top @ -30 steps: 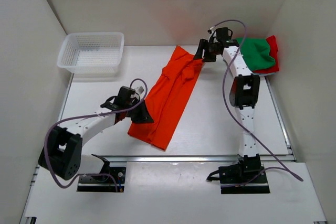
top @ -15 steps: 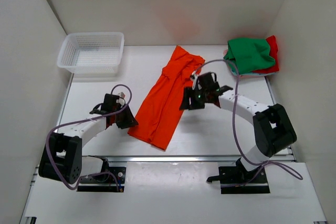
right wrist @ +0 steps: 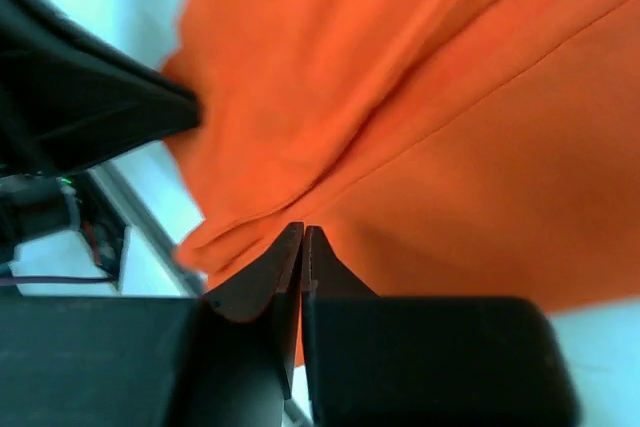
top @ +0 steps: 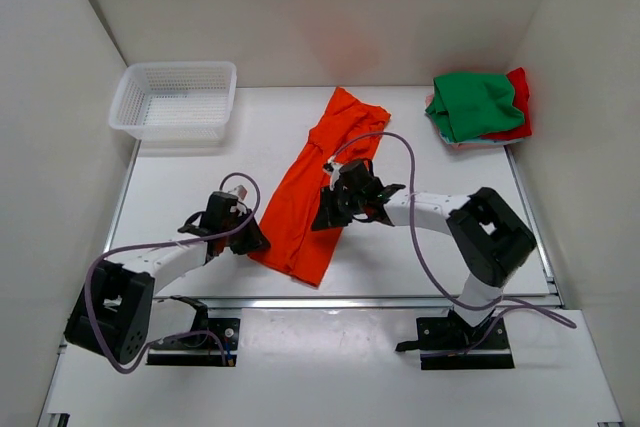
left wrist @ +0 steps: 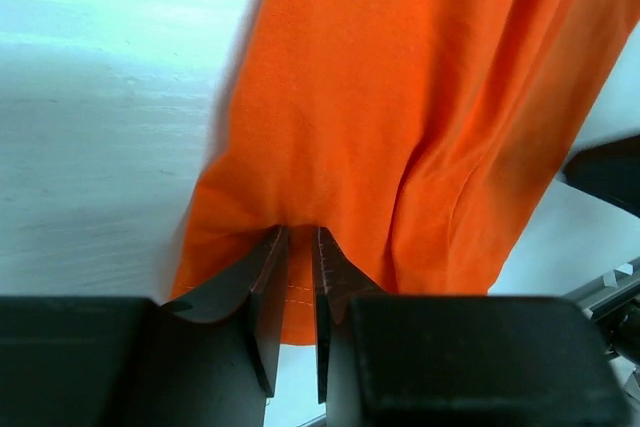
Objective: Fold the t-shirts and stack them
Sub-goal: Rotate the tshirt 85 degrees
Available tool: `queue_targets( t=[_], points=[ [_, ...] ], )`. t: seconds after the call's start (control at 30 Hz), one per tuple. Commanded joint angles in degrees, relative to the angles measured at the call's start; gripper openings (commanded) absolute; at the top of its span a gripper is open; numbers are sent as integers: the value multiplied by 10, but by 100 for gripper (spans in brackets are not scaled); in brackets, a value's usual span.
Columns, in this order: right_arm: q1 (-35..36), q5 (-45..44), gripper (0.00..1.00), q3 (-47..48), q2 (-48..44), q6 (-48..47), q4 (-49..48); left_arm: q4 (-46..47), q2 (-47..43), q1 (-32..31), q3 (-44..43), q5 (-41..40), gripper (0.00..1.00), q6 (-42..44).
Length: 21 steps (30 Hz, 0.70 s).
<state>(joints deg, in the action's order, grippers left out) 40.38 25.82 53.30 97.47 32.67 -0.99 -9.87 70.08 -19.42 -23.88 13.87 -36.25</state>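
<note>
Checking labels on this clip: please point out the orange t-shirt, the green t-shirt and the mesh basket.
orange t-shirt (top: 300,187), top external view, middle of the cloth
green t-shirt (top: 478,102), top external view, centre of its top face
mesh basket (top: 170,130), top external view, near wall

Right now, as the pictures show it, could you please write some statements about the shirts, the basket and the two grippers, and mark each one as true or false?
1. The white basket stands at the far left, apart from every shirt. True.
2. The green t-shirt lies on the orange t-shirt. False: it lies on the red t-shirt in the far right corner, apart from the orange one.
3. The left gripper is closed on the near hem of the orange t-shirt. True.
4. The right gripper hangs over the basket. False: it is down at the right edge of the orange t-shirt, fingers together.
</note>
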Motion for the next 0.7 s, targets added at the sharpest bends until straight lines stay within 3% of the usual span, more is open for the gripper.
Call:
queue_targets(
  t=[0.0, 0.2, 0.4, 0.67],
  points=[
    [8, 17, 0, 16, 53, 3, 7, -8, -7, -14, 34, -18, 27, -18],
    [7, -11, 0, -79, -5, -29, 70, -31, -57, -71, 44, -17, 20, -53],
    [-63, -8, 0, -113, -42, -132, 160, -54, -130, -108, 72, 14, 8, -77],
    [-120, -48, 0, -77, -56, -204, 237, -39, -145, -198, 45, 34, 11, -103]
  ],
)
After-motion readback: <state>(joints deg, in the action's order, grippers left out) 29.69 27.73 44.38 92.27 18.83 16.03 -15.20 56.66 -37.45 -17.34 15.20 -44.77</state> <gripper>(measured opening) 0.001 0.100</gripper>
